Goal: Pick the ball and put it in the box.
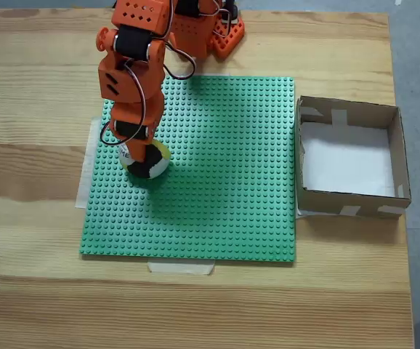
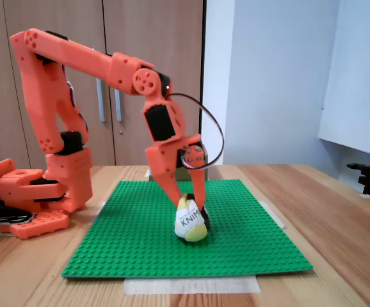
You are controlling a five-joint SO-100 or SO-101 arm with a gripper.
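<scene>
On green baseplate (image 2: 140, 249): hand (image 2: 186, 198) narrow, fingers straddling ball (image 2: 191, 222), touching both sides.

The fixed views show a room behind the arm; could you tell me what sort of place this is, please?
Probably an office or lab room: a wooden table bears the arm, wooden cabinet doors stand behind, and a green studded baseplate is taped down.

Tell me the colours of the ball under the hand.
Yellow, black and white patches on the ball, with dark lettering; clearest in the side-on fixed view.
</scene>
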